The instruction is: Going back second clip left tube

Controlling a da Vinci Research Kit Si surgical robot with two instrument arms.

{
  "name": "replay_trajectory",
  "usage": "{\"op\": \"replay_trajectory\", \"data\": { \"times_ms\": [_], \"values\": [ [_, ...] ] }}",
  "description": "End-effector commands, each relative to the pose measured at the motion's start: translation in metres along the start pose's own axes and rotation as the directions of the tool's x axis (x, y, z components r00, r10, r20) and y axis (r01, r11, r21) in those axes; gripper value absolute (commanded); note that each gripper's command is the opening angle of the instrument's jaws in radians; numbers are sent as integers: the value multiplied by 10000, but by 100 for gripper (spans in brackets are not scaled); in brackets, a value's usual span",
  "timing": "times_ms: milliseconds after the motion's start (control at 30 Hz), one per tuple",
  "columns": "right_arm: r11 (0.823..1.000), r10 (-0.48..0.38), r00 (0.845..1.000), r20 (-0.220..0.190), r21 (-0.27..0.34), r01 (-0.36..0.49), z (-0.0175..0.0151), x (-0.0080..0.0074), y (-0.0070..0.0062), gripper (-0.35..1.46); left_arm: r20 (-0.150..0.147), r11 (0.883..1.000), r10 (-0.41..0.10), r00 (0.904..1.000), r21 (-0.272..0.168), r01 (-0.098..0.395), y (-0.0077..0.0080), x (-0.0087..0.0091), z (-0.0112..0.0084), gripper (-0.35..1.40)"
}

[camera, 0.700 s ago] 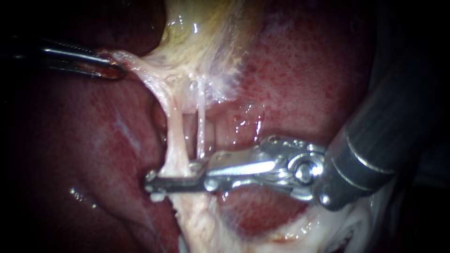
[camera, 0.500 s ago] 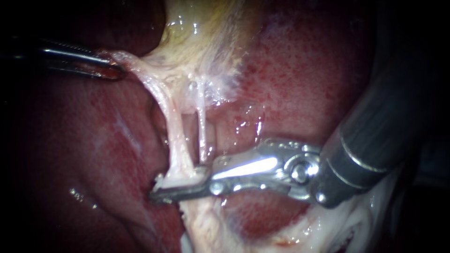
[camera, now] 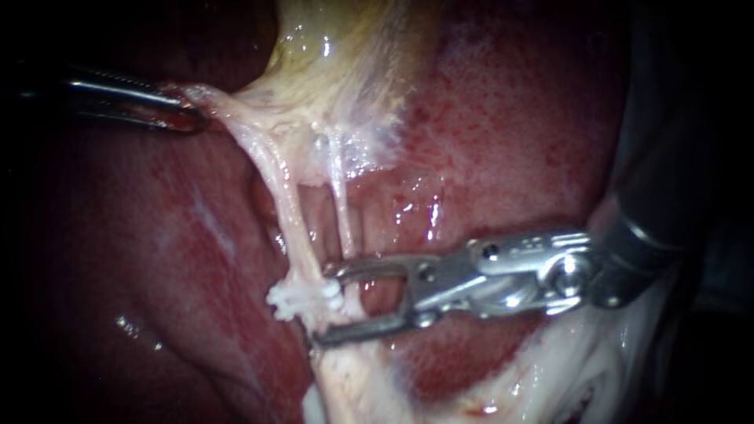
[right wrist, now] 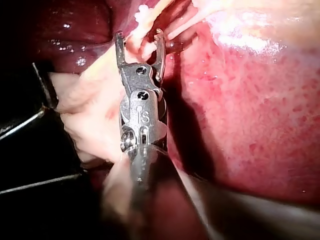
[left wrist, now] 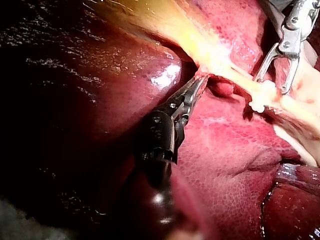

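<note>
White plastic clip (camera: pixel 302 297) sits across the left tube (camera: pixel 284 212), low down, where the tube widens into pale tissue. The right instrument (camera: pixel 324 306) enters from the right, its jaws spread wide and holding nothing. The left instrument (camera: pixel 177 110), at far left, has its jaws pressed onto a pale fold (camera: pixel 208 106) under the yellowish gallbladder (camera: pixel 338 63), drawing it left so the tube runs taut over the red liver (camera: pixel 503 141).

The likely trouble is a snag. The jaw tips lie so close to the clip that a backward pull at an angle could hook it, dragging it along the tube or off it. The thin right tube (camera: pixel 343 220) crosses just behind the farther jaw, so a sideways drift there could stretch or tear it. The nearer jaw lies low over the pale tissue and could scrape it. If the left instrument's hold slipped, the tube would slacken towards the spread jaws.

The clip lies just left of the jaw tips, level with the gap between them. Whether either tip touches it cannot be told. In the right wrist view the clip (right wrist: pixel 144 11) sits just ahead of the spread jaws, in line with the gap.
</note>
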Motion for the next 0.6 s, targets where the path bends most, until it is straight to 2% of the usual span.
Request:
{"op": "replay_trajectory", "data": {
  "times_ms": [33, 200, 400, 600],
  "values": [
    [9998, -193, 9998, 12, -30, 193, -10, 1, 0, 50, -3, 10000, -1, 10000, 6, 1, 0, 0, 0, -35],
    [9942, -1066, 9943, 46, -131, 1067, -66, 8, 2, 50, -3, 10000, 0, 10000, 6, 0, 0, 0, 0, -35],
    [9886, -1440, 9895, 112, -418, 1443, -120, 20, 8, 50, -3, 10000, 1, 10000, 7, -1, 0, 0, 0, -35],
    [9851, -1577, 9873, 188, -662, 1586, -149, 29, 15, 50, -5, 10000, 6, 10000, 20, -6, -1, -1, 2, -35]
  ]
}}
